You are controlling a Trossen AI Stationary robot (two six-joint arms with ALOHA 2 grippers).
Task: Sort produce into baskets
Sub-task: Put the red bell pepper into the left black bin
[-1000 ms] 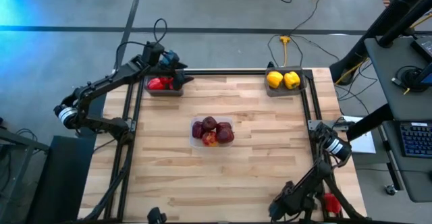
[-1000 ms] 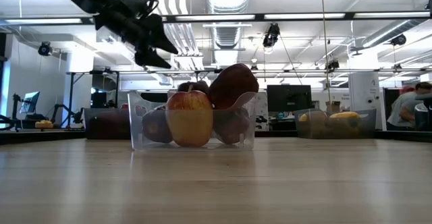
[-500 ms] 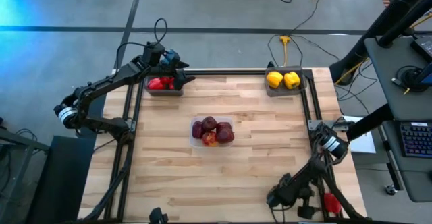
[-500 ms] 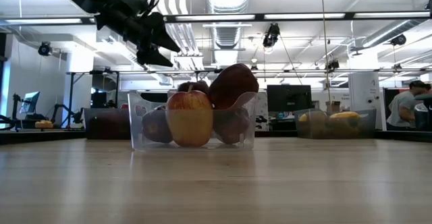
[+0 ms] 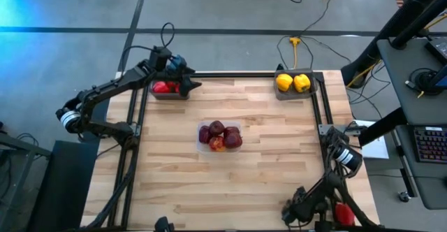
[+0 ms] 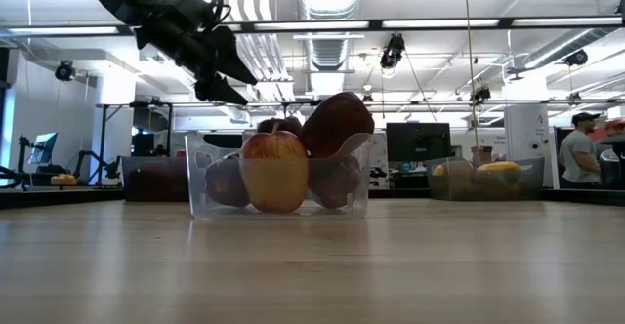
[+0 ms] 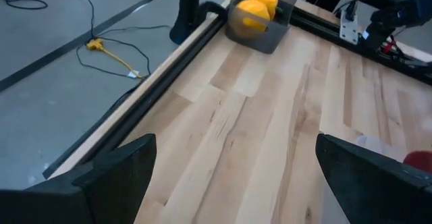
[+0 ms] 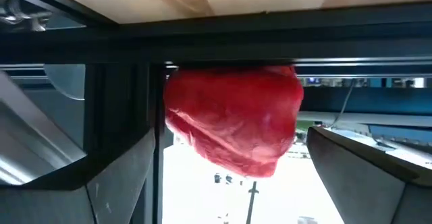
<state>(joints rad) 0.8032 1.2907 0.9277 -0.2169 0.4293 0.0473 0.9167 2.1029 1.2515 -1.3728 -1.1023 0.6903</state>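
- The right hand (image 5: 307, 214) is positioned at the near right corner of the surface (image 5: 265, 155), just above the level of its top, as judged from the right wrist view
- A red bell pepper (image 8: 233, 119) is seen between the spread fingers (image 8: 88, 183) of the right hand; the fingers stand apart from it, so the hand is open and nothing is gripped. In the high view the same red item (image 5: 343, 213) lies on the right edge of the surface beside the frame rail
- The left hand (image 5: 183, 84) is held above the dark grey tray (image 5: 170, 95) at the far left corner, which contains red peppers (image 5: 162, 87); its fingers (image 7: 115, 170) are spread wide with nothing between them
- Dark red apples (image 5: 219, 135) are gathered in the clear container (image 5: 202, 145) at the middle of the surface
- Two yellow peppers (image 5: 292, 82) are placed in the grey tray (image 5: 296, 95) at the far right corner
- The step in hand is judged to be retrieval of the stray red pepper
- The fingers should be centred on the widest part of the pepper before being closed
- Closure should be gentle, as the glossy, rounded skin is likely to slip
- Frame rails should be cleared on the lift, and the pepper should be carried to the far left tray
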